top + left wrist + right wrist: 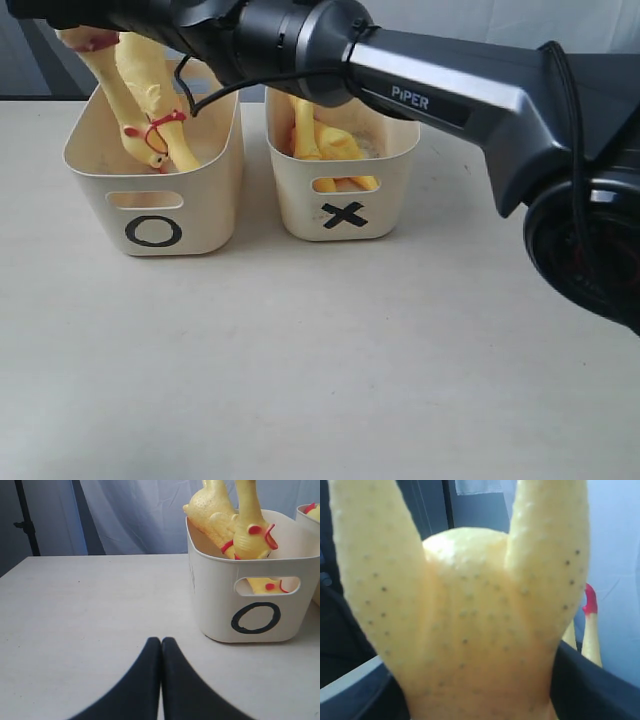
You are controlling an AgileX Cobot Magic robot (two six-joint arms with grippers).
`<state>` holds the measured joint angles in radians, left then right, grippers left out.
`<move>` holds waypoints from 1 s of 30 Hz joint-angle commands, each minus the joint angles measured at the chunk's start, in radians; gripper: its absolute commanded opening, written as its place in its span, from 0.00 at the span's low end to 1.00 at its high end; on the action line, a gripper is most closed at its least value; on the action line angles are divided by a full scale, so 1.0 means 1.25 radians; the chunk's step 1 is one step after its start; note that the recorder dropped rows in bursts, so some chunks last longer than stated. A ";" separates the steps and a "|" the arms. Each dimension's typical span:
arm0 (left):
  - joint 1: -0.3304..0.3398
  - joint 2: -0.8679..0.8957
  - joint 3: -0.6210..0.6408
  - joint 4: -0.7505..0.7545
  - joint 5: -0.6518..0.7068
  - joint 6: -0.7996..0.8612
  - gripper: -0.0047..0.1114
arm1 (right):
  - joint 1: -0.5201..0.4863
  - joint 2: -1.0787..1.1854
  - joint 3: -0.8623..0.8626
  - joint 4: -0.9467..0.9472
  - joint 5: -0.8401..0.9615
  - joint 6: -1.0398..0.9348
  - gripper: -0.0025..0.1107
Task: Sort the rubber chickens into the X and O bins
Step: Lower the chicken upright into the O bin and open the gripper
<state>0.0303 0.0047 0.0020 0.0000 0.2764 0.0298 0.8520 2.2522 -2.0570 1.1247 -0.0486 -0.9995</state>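
**Pale chicken between open jaws over the O bin**

We see the right arm reaching across from the right of the exterior view to the far left corner, above the O bin. In the right wrist view, the right tool has a dark jaw on each side of a pale, dotted chicken. The jaws are still part open around its body, so we read the tool as not yet gripping this bird. Its two legs rise on either side of the camera's view. Behind it we see the thin leg and red foot of a second chicken.

From the left wrist view, both birds stand head down inside the O bin, their bodies sticking up above its rim. One head sits at rim height, and more yellow and red shows through the slot handle.

The X bin stands just beside the O bin on the desk. A deeper-yellow chicken lies in it; whether there is more than one we cannot tell.

The left tool is low over bare desk near the O bin, its fingers closed together with nothing between them.
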 commanded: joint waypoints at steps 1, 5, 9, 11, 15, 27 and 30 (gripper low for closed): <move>-0.004 -0.004 -0.002 -0.005 -0.006 -0.002 0.04 | -0.014 -0.021 -0.002 -0.021 0.010 -0.017 0.66; -0.004 -0.004 -0.002 -0.005 -0.006 -0.002 0.04 | -0.032 -0.021 0.023 -0.015 0.043 -0.017 0.71; -0.004 -0.004 -0.002 -0.005 -0.006 -0.002 0.04 | -0.060 -0.021 0.086 0.028 0.063 0.024 0.71; -0.004 -0.004 -0.002 -0.005 -0.006 -0.002 0.04 | -0.078 -0.021 0.109 0.100 0.075 0.066 0.71; -0.004 -0.004 -0.002 -0.005 -0.006 -0.002 0.04 | -0.117 -0.023 0.114 0.167 0.175 0.095 0.71; -0.004 -0.004 -0.002 -0.005 -0.006 -0.002 0.04 | -0.141 -0.058 0.109 -0.064 0.296 0.287 0.79; -0.004 -0.004 -0.002 -0.005 -0.006 -0.002 0.04 | -0.141 -0.060 0.109 -0.155 0.349 0.286 0.89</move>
<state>0.0303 0.0047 0.0020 0.0000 0.2764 0.0298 0.6808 2.1944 -1.9138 1.0033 0.3480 -0.6509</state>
